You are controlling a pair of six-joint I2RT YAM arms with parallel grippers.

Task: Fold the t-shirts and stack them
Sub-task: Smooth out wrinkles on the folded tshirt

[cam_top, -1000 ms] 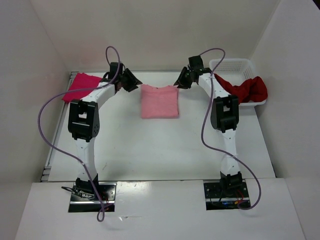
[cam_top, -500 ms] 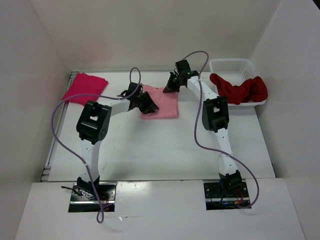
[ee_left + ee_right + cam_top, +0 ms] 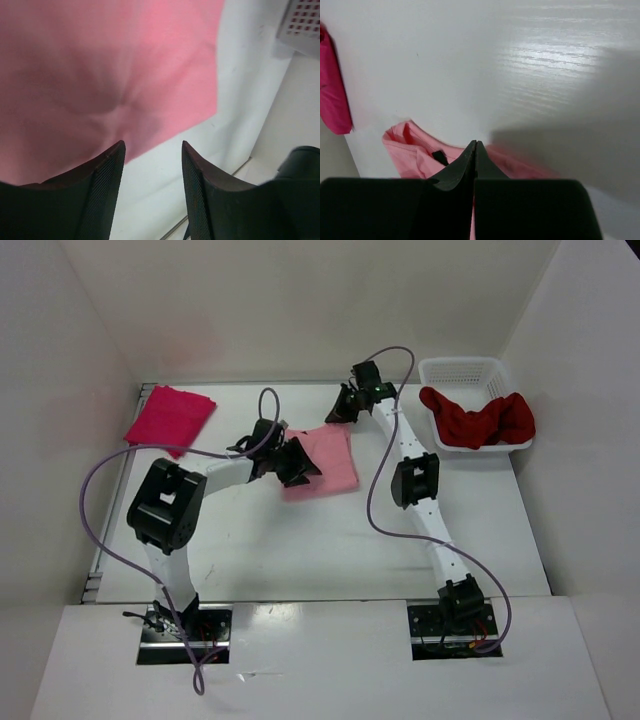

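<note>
The folded light pink t-shirt (image 3: 328, 462) lies mid-table, slightly skewed. My left gripper (image 3: 300, 465) is at its left side, open; in the left wrist view only bare table shows between the left gripper's (image 3: 152, 146) fingers, the pink cloth (image 3: 110, 65) just beyond them. My right gripper (image 3: 343, 408) is at the shirt's far edge. In the right wrist view that gripper (image 3: 475, 144) is shut, with the pink cloth (image 3: 412, 147) on both sides of it and showing between the jaws. The crimson-pink t-shirt (image 3: 170, 418) lies folded at the far left. The dark red t-shirt (image 3: 480, 420) hangs over the basket.
A white mesh basket (image 3: 462, 370) stands at the far right corner, its corner (image 3: 305, 22) also in the left wrist view. White walls enclose the table on three sides. Purple cables loop off both arms.
The left gripper swung from beside the crimson shirt to the light pink shirt's left side. The right gripper closed at the shirt's far edge, and the shirt has shifted and turned a little.
</note>
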